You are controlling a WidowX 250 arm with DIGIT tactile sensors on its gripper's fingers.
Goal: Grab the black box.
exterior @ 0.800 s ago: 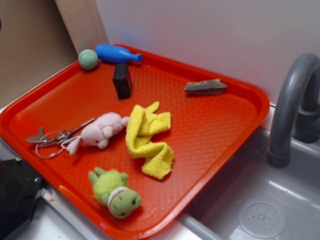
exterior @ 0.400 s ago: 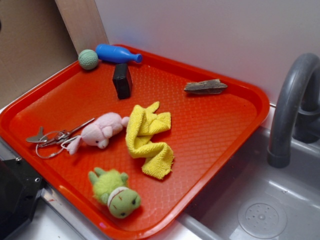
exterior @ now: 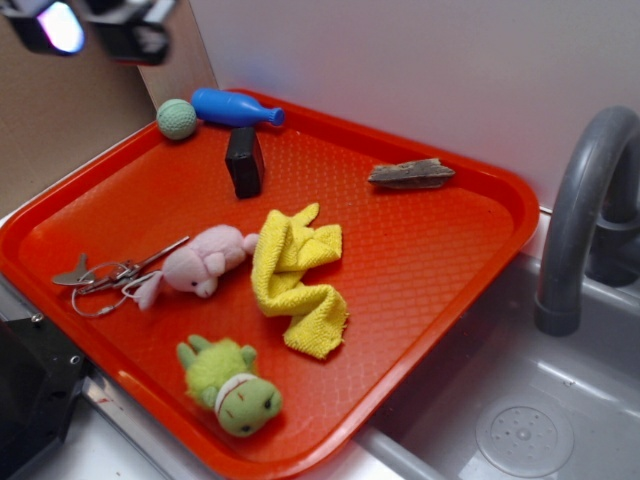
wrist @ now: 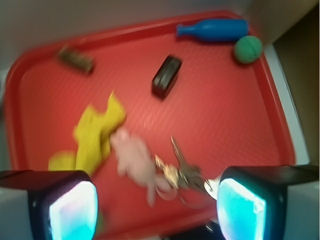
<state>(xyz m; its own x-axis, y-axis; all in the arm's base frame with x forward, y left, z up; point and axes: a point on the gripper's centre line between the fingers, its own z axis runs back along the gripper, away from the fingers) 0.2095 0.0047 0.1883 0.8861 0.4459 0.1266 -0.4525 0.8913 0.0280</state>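
Observation:
The black box (exterior: 244, 161) stands on the red tray (exterior: 440, 260) near its far left corner, free of anything. It also shows in the wrist view (wrist: 166, 76), above centre. My gripper (exterior: 95, 28) is high at the top left of the exterior view, well above the tray and left of the box. In the wrist view its two lit fingers stand far apart, the gripper (wrist: 157, 207) open and empty, with the tray far below.
On the tray lie a green ball (exterior: 176, 118), a blue bottle (exterior: 235, 108), a brown wood piece (exterior: 410, 174), a yellow cloth (exterior: 297, 277), a pink plush pig (exterior: 200, 262), keys (exterior: 105, 277) and a green plush (exterior: 232, 385). A grey faucet (exterior: 580, 210) and sink stand to the right.
My gripper has come into the exterior view at the top left; it was out of view before. Nothing on the tray has moved.

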